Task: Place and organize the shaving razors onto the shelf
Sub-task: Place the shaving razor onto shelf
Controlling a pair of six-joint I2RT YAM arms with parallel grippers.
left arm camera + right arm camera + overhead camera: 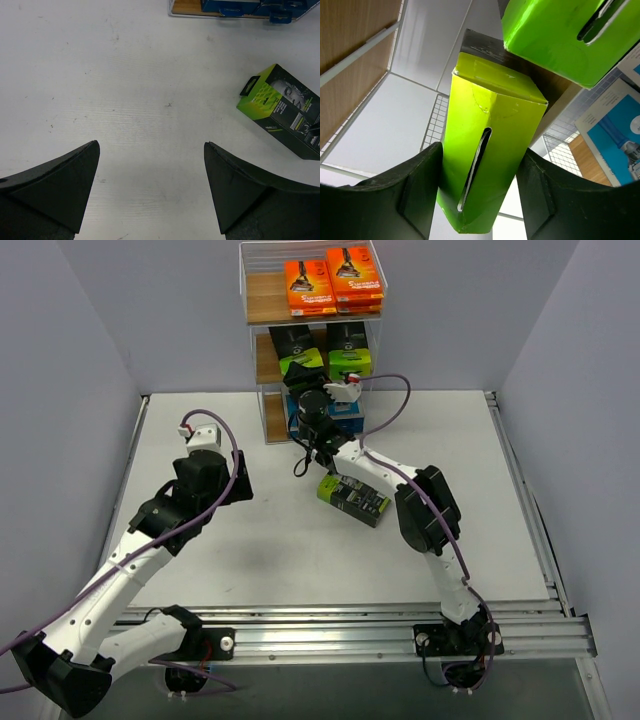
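The shelf (262, 300) stands at the back of the table. Orange razor packs (333, 285) lie on its top tier. Two black packs with lime-green ends (350, 352) sit on the middle tier, and blue packs (348, 410) show on the bottom tier. My right gripper (315, 410) reaches into the shelf front. In the right wrist view my right gripper (480, 155) is shut on the lime-green end of a razor pack (490, 115), beside a second green pack (555, 35). Another black-and-green pack (353, 498) (282, 112) lies flat on the table. My left gripper (150, 150) hovers open over bare table, left of that pack.
A blue-and-white pack (615, 130) sits lower right of the held one. The shelf's wooden board (350, 35) and wire mesh are close on the left. Grey walls enclose the table; a metal rail (400, 625) runs along its near edge.
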